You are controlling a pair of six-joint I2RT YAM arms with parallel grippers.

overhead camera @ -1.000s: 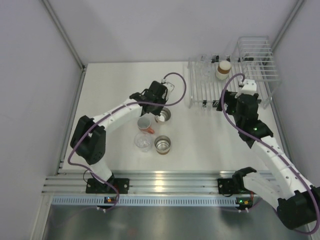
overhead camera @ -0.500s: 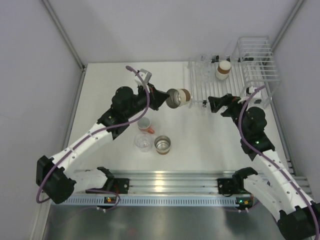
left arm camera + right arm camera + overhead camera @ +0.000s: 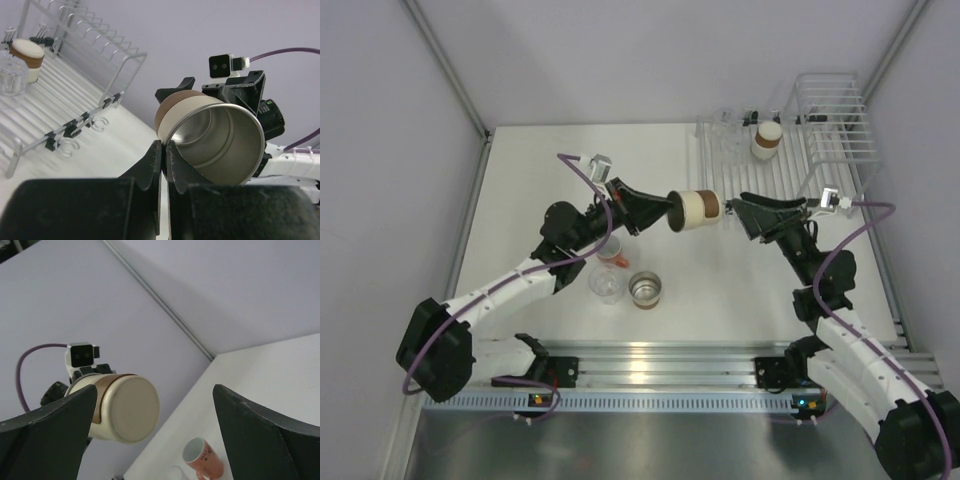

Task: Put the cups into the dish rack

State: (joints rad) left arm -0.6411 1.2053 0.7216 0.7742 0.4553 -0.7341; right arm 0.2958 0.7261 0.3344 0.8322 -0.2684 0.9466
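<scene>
Bright even light, faint shadows, glare on rail [image 3: 642, 352], blurred wrist-view foregrounds

White table [image 3: 520, 170] with a plain matte top, pale grey walls [image 3: 650, 60] behind and at both sides, slanted metal posts [image 3: 445, 65] in the back corners, grooved silver rail [image 3: 660, 360] along the near table edge, brushed metal sheet [image 3: 650, 450] in front of it
</scene>
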